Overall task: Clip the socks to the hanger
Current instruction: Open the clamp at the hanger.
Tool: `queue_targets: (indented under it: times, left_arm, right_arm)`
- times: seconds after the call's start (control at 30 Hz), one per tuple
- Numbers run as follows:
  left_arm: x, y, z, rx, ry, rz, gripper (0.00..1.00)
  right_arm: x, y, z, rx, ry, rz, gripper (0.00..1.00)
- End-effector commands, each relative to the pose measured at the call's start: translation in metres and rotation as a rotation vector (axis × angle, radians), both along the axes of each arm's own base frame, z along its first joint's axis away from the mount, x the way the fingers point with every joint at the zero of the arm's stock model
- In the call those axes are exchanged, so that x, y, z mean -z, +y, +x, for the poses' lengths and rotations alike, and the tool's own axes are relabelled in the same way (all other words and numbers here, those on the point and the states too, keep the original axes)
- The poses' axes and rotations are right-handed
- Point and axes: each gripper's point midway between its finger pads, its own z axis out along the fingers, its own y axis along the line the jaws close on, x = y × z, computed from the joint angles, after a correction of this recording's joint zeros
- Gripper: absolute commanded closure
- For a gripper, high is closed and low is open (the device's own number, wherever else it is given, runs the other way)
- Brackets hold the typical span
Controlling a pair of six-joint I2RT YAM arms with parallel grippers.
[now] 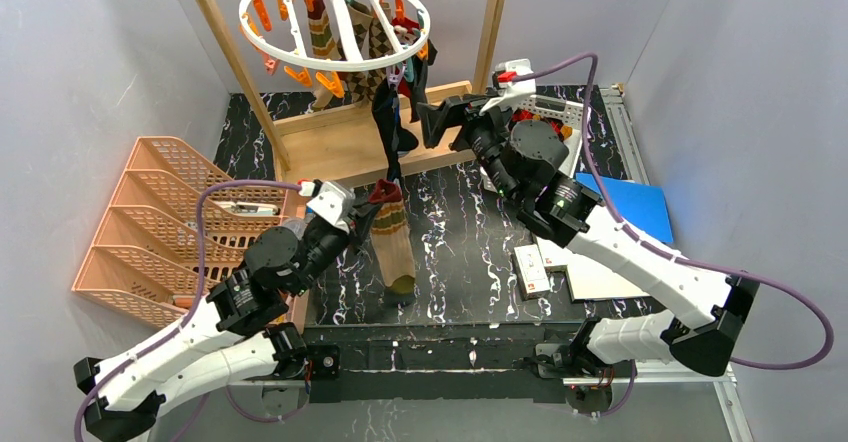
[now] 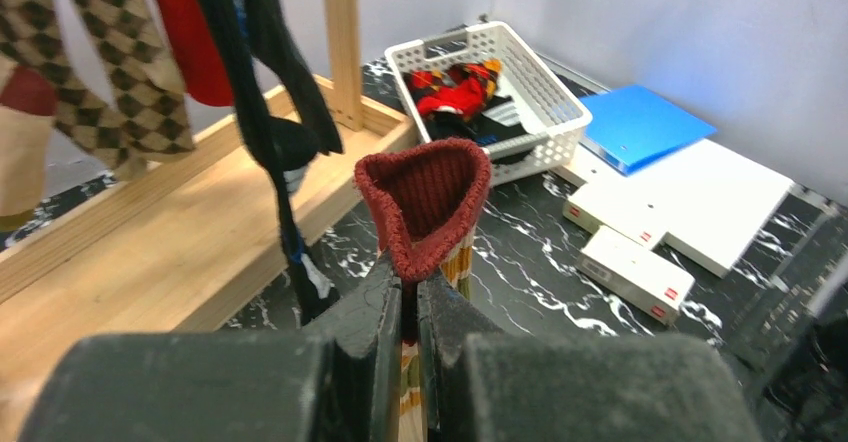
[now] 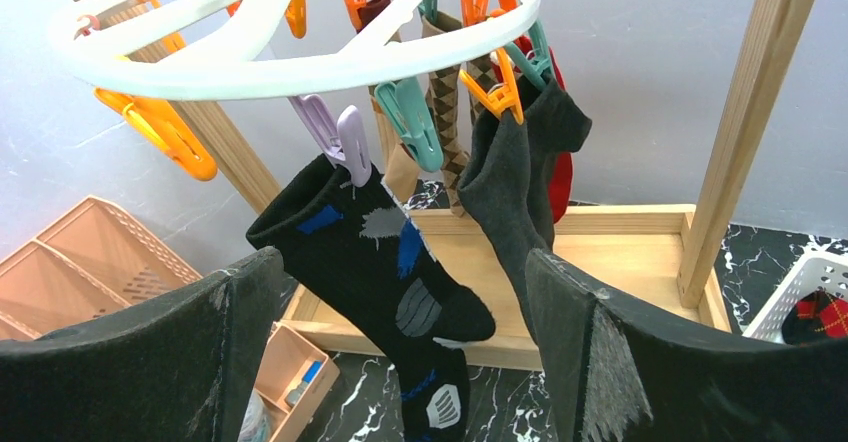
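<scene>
The hanger (image 3: 250, 72) is white with orange, teal and lilac clips (image 3: 165, 132). On it are a brown-and-beige argyle sock (image 3: 443, 112), a red sock (image 3: 562, 177), a charcoal sock (image 3: 505, 202) and, at eight o'clock of that one, a black sock (image 3: 380, 252) patched blue and grey. The striped sock (image 1: 395, 247) has a maroon cuff, orange-brown bands, a beige leg and a dark green toe, over a black, white-veined table (image 1: 460, 242) with a blue folder (image 1: 630, 207) at three o'clock and a salmon lattice rack (image 1: 150, 217) at nine.
</scene>
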Motion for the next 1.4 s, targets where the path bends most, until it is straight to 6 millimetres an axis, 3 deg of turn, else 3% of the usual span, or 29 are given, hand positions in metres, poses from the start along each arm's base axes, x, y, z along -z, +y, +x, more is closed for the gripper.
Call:
queue_targets:
  times: [0.0, 0.17, 0.43, 0.6, 0.77, 0.97, 1.1, 1.37]
  left_arm:
    - [-0.039, 0.034, 0.015, -0.181, -0.068, -0.045, 1.0]
    - [-0.059, 0.048, 0.015, -0.224, -0.102, -0.047, 1.0]
    - [-0.05, 0.054, 0.007, -0.211, -0.052, -0.068, 1.0]
    - [-0.034, 0.073, 0.013, -0.308, -0.054, -0.006, 1.0]
    - [-0.017, 0.098, 0.012, -0.398, -0.036, 0.03, 1.0]
    - [-0.017, 0.115, 0.002, -0.404, -0.032, 0.004, 1.0]
    - [-0.019, 0.115, 0.002, -0.4, -0.038, 0.024, 1.0]
    - [-0.021, 0.103, 0.007, -0.379, -0.063, 0.057, 1.0]
  right_arm:
    - [-0.023, 0.006, 0.003, -0.011, -0.04, 0.046, 0.02]
    - [-0.026, 0.01, 0.0, -0.037, -0.03, 0.03, 0.02]
    - [-0.034, 0.007, -0.006, -0.057, -0.035, 0.053, 0.05]
    - [-0.046, 0.053, -0.027, -0.301, 0.003, 0.008, 0.16]
    - [-0.058, 0.094, -0.046, -0.512, 0.077, 0.07, 0.18]
    - [-0.051, 0.111, -0.02, -0.434, 0.131, 0.06, 0.29]
    - [-0.051, 0.117, -0.01, -0.412, 0.139, 0.066, 0.3]
    - [-0.057, 0.088, 0.038, -0.258, 0.156, 0.17, 0.37]
